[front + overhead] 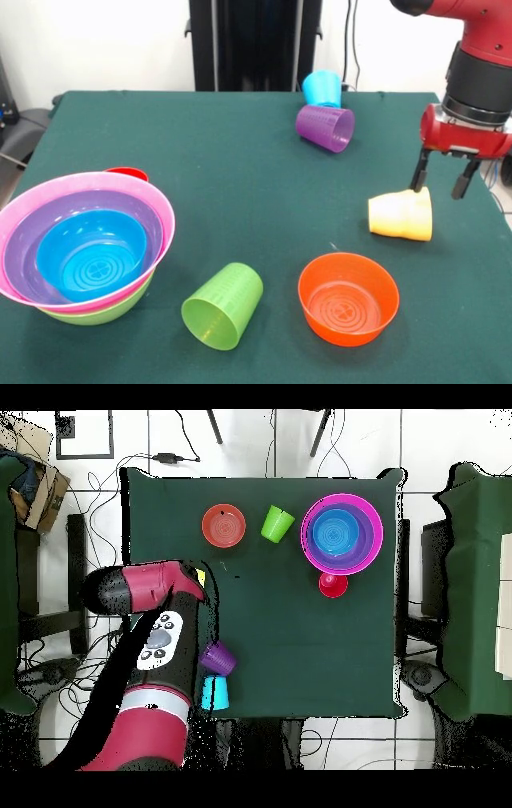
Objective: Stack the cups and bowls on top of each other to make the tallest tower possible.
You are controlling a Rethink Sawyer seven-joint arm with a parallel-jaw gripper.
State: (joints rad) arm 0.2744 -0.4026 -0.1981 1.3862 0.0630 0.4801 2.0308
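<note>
A tower (84,252) of nested bowls stands at the front left: lime green lowest, then pink, purple and the small blue bowl; from above it shows at the top right (342,533). The orange bowl (348,298) (224,525) stands alone. The lime green cup (222,306) (277,523), pale yellow cup (401,214), purple cup (325,127) (217,657) and light blue cup (322,88) (214,693) lie on their sides. My gripper (442,184) is open, just above and behind the yellow cup's right end, one finger (419,172) at its rim. From above, the arm (150,589) hides most of the yellow cup.
A small red piece (126,173) (333,585) sits behind the bowl stack. The green table's (240,192) right edge is close to my gripper. Chairs stand at the sides of the table in the overhead view.
</note>
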